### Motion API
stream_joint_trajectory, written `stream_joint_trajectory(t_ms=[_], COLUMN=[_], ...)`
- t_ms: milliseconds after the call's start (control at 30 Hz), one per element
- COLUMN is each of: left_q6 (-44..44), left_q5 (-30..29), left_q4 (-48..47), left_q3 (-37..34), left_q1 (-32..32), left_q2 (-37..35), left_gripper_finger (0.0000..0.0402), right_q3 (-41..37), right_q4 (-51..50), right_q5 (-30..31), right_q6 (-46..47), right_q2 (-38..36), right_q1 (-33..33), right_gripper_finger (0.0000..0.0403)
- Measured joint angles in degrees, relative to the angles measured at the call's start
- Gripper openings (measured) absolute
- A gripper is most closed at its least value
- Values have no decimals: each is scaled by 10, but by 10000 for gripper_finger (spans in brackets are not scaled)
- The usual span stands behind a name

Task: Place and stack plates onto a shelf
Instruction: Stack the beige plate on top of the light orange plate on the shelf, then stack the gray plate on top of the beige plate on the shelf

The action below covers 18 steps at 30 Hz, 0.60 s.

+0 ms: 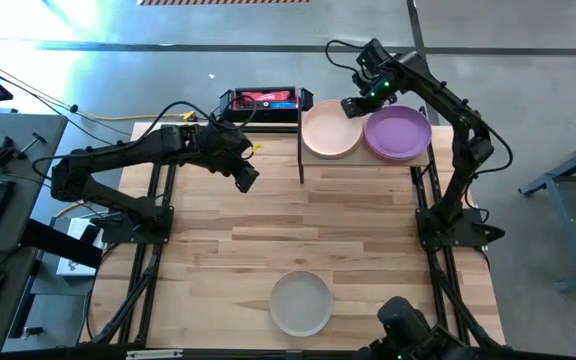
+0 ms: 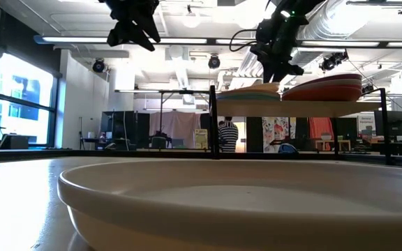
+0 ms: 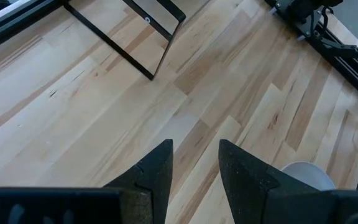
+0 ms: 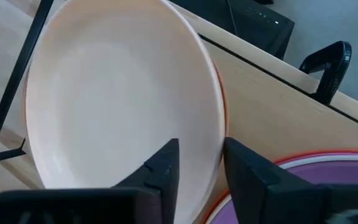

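Two matte-black jointed arms w/ black cabling, green LED on right arm [image 1: 376, 88]

A wide, shallow pale grey plate [image 2: 222, 199] fills the foreground on the counter [image 2: 12, 202]. Behind it, the raised light-wood shelf [image 2: 292, 108] on thin black posts carries two plate stacks, with the right tool [image 2: 274, 66] just above them and the left tool [image 2: 135, 28] high up, well apart

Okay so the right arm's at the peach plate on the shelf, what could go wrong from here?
The right gripper sits right at the peach plate's rim, fingers straddling its edge; pulling away crooked might drag it off its stack. That stack lies close beside the purple plate, so a nudge could shove them together. The pale grey plate lies far off near the table's front edge, a long reach for the left gripper.
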Motion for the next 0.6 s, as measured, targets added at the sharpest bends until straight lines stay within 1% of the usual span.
stream_joint_trajectory(t_ms=[133, 467, 600], left_q6=[0, -4, -4], left_q5=[0, 0, 0], left_q4=[0, 0, 0], left_q3=[0, 0, 0], left_q1=[0, 0, 0], left_q2=[0, 0, 0], left_gripper_finger=[117, 117, 117], right_q3=[0, 0, 0], right_q4=[-7, -58, -86], right_q5=[0, -3, -23], right_q6=[0, -15, -26], right_q2=[0, -1, -1], right_q1=[1, -24, -12], right_gripper_finger=[112, 113, 113])
